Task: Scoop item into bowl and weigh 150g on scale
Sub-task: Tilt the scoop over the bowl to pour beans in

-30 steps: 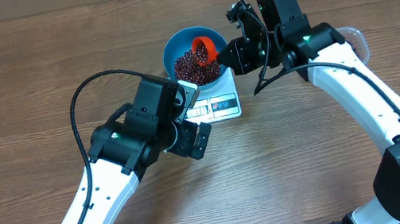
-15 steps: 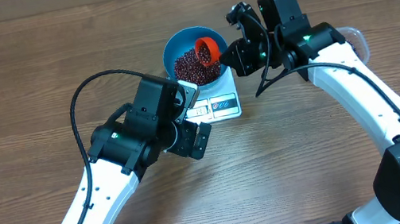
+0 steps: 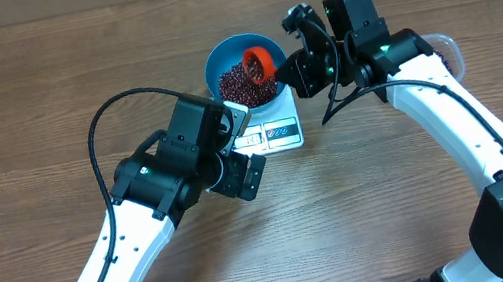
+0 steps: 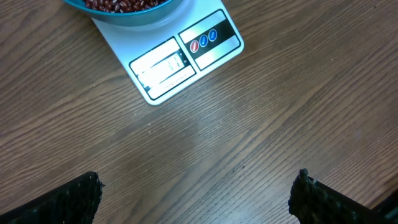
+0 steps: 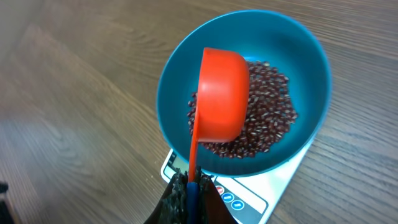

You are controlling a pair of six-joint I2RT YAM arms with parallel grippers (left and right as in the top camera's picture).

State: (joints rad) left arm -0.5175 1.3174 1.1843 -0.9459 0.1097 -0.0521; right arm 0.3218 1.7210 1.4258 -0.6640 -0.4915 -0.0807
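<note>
Wooden counter [image 5: 62, 68]; right fingers [image 5: 176, 200] clench a scoop [image 5: 222, 93] over the bowl [image 5: 177, 81] of beans [image 5: 270, 121] ahead; left fingers [image 4: 74, 199] spread empty. Trickle slowly; watch the scale [image 4: 168, 65].

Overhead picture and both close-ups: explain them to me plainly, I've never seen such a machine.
Two robot arms stand at a wooden table. One picture looks down from above; the other two come from cameras on the wrists. A blue bowl of red-brown beans stands on a white scale. The right claw is shut on the handle of an orange scoop, tipped over the bowl. The left claw hangs open and empty beside the scale.
</note>
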